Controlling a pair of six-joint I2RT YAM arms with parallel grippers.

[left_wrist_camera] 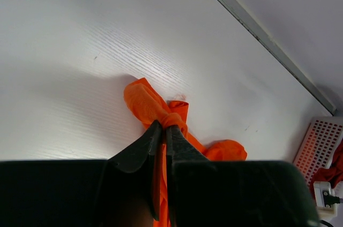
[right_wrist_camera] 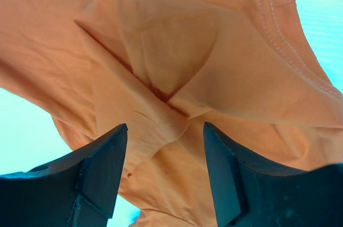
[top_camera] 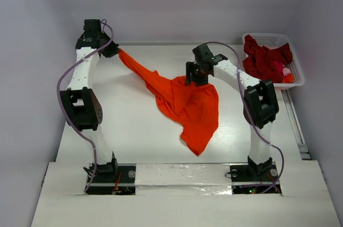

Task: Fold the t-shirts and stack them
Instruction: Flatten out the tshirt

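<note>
A bright orange t-shirt [top_camera: 190,104] lies crumpled across the middle of the table, one end pulled into a taut strip toward the far left. My left gripper [top_camera: 115,50] is shut on that strip, and in the left wrist view the cloth [left_wrist_camera: 153,106] bunches out past the closed fingertips of the left gripper [left_wrist_camera: 163,125]. My right gripper [top_camera: 197,80] hovers over the shirt's upper right part. Its jaws stand open in the right wrist view [right_wrist_camera: 165,130], with folded orange cloth [right_wrist_camera: 177,77] below and nothing pinched. Dark red t-shirts [top_camera: 265,58] are piled in the basket.
A white plastic lattice basket [top_camera: 297,69] stands at the far right corner of the table and holds the red pile. The table's far edge [left_wrist_camera: 257,31] runs close behind the left gripper. A metal rail [top_camera: 295,125] lines the right side.
</note>
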